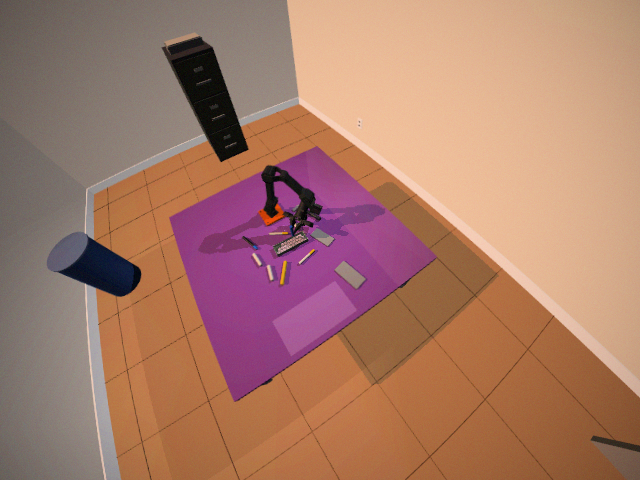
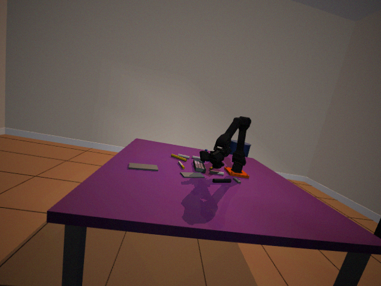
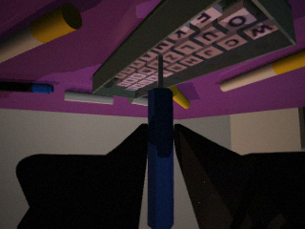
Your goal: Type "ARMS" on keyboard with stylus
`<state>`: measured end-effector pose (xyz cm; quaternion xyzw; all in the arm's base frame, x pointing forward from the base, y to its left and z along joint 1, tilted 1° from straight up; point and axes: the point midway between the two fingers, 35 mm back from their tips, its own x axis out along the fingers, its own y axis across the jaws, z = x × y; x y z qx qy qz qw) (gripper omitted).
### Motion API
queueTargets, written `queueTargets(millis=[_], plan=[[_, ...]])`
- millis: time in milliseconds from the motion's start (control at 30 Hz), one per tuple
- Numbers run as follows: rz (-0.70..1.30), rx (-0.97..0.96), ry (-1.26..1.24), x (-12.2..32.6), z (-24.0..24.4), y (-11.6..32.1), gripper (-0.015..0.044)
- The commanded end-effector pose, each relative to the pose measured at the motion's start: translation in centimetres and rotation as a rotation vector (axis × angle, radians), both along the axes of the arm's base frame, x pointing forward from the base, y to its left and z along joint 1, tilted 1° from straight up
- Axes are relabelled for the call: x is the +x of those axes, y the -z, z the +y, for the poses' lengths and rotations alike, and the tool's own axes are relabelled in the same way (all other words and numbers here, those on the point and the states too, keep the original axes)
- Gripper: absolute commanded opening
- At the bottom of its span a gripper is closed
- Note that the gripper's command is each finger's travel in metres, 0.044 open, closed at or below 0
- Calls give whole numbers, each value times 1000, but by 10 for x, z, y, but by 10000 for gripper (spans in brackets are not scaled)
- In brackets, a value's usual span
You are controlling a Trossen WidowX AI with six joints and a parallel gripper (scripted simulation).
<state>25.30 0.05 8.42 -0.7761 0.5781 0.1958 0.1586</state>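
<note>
Pincer (image 1: 294, 226) (image 2: 212, 159) (image 3: 160, 130) fingers are clamped on the sides of one blue stylus (image 1: 292, 229) (image 3: 160, 191), probably so its thin grey tip can reach a single key without the fingers touching others. In the wrist view the tip points out over the keys; whether it touches one cannot be told. Just beyond is one keyboard (image 1: 290, 243) (image 2: 199, 165) (image 3: 138, 52), lying flat on the purple surface (image 1: 206, 289) (image 2: 153, 196) (image 3: 105, 29) within the arm's reach, which should suit firm downward presses. Close around it, seen from above, lie two white-and-yellow sticks, one along each long side; one grey slab (image 1: 322, 237) (image 2: 192, 174) near one end; and one black pen (image 1: 250, 242) (image 3: 26, 87) with a blue tip off the other. Farther out are two short white sticks, side by side but apart, one yellow stick (image 1: 283, 272) (image 2: 178, 157) (image 3: 180, 96), and a second slab (image 1: 349, 274) (image 2: 143, 167). These seem to be bystanders, best left undisturbed.
</note>
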Motion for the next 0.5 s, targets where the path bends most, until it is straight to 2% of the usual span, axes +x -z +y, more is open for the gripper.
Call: queueTargets(millis=[0, 467], plan=[[-1, 5, 4, -1, 0, 3, 81], [-1, 5, 4, 0, 0, 7, 81]])
